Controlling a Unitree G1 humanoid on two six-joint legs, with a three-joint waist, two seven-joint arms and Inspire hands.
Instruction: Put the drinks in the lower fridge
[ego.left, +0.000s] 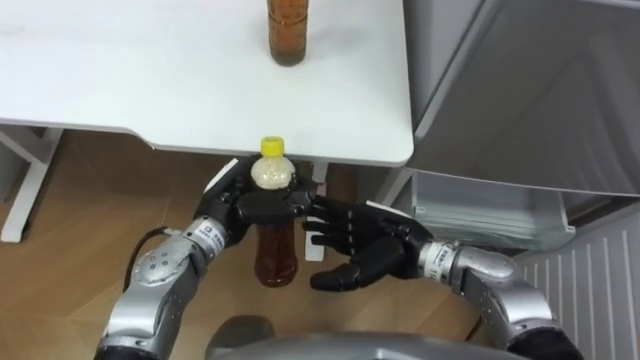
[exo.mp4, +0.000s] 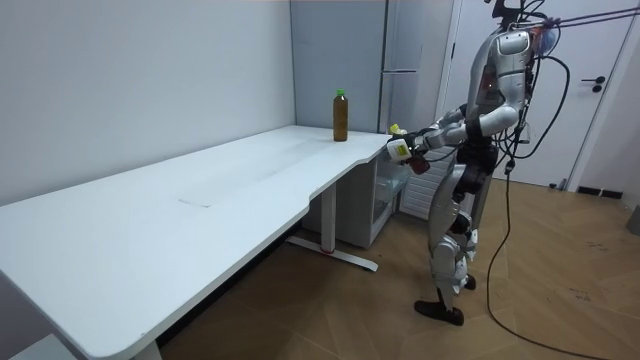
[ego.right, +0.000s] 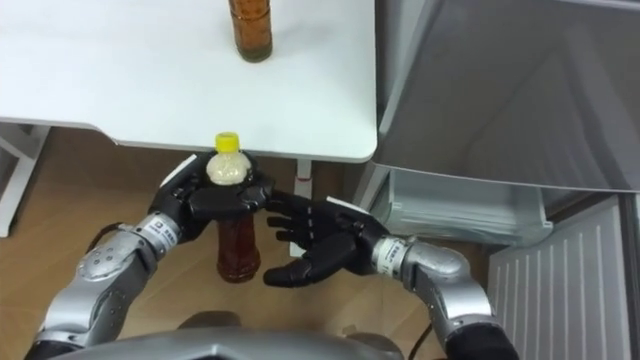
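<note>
Drinks counted: two | yellow-capped bottle (ego.left: 275, 255) gripped upright near its neck by the left robot hand (ego.left: 235, 210), lower centre, below the table (ego.left: 150, 90) edge, likely for carrying | right robot hand (ego.left: 365, 252) spread open, empty, just beside it, seemingly as support | second bottle (ego.left: 287, 30) seen on the table, top centre | lower fridge (ego.left: 490, 210) found open, right.

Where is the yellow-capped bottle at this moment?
In the eye views, the yellow-capped bottle is gripped in the left hand, just off the near edge of the white table, the open right hand close on its right.
</note>
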